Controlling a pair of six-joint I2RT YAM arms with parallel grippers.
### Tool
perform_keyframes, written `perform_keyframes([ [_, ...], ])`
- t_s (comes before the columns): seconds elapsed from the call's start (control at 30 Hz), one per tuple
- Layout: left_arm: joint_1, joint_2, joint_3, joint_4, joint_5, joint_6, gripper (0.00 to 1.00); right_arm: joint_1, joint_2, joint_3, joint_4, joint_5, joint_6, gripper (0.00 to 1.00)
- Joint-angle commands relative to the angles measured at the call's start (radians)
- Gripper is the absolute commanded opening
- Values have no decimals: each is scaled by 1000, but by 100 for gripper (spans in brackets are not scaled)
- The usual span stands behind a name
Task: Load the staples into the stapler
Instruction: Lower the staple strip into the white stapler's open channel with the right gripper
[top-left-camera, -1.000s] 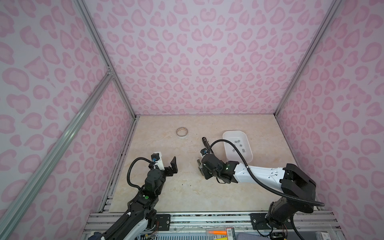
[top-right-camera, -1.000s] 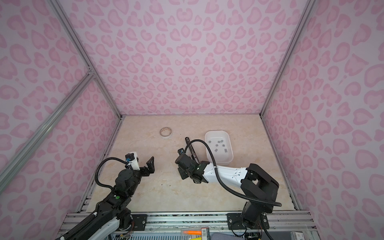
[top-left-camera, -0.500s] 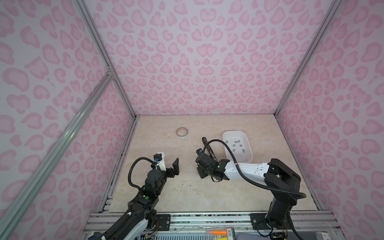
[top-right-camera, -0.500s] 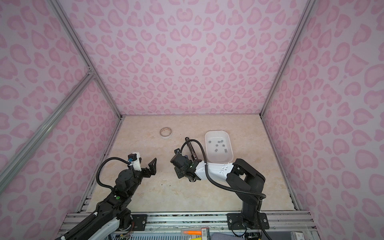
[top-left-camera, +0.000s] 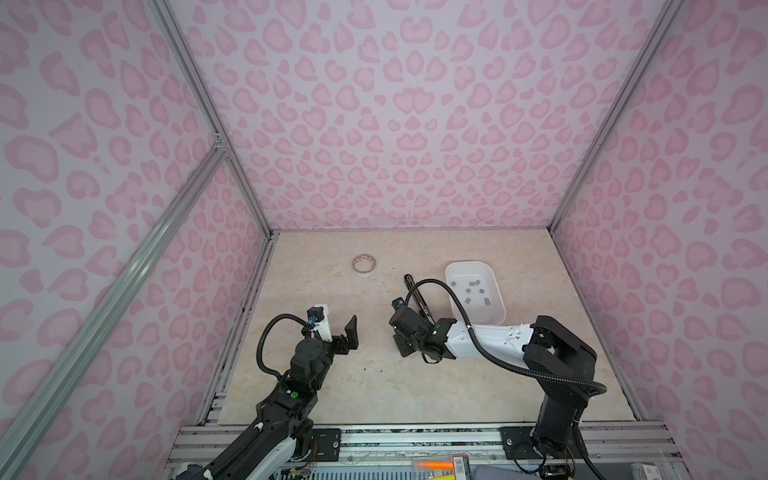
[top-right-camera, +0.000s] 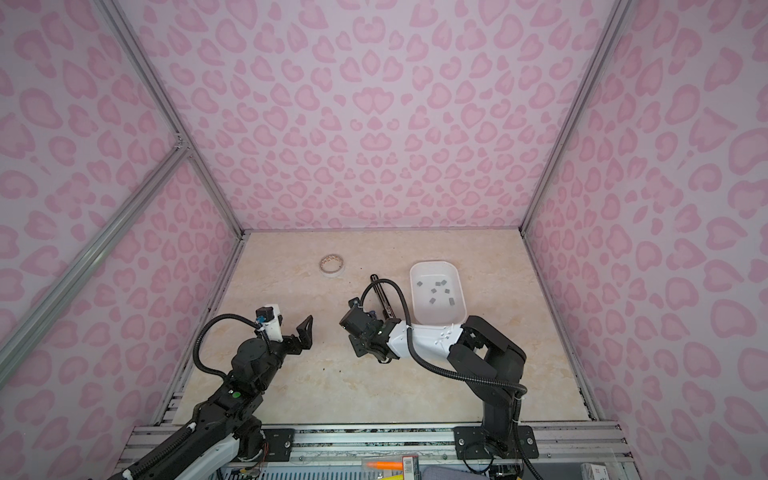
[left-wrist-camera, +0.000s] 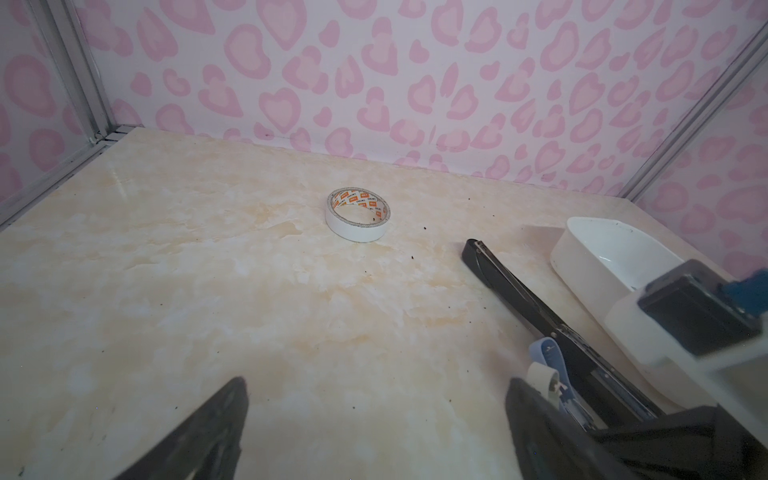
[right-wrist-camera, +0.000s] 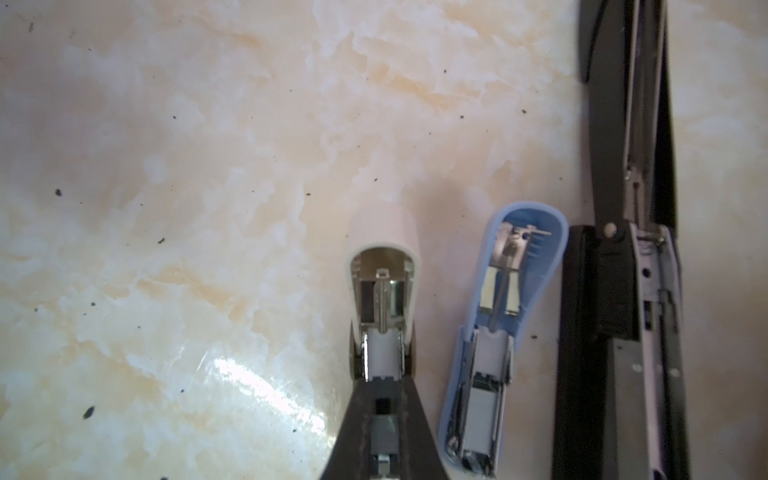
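Left gripper gaped wide, empty. Right gripper sat pinched shut on a grey staple strip above the white stapler, its magazine open.

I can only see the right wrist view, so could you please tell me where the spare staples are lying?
Observer: Several grey staples lie loose in the white tray, which sits beside the long black stapler.
Operator: Thank you. Is the other arm in my way?
Observer: No, the left gripper hangs open above the table, touching nothing.
Operator: Is anything else lying about?
Observer: A roll of white tape lies flat toward the back wall, apart from everything else.
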Motion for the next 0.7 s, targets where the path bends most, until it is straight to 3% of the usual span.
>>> perform_keyframes([
  [0.0, 0, -9, 0, 42, -9, 5, 97, 1, 10, -5, 1, 11, 1, 9],
  [0.67, 0, -7, 2, 42, -13, 4, 97, 6, 25, -4, 6, 6, 6, 9],
])
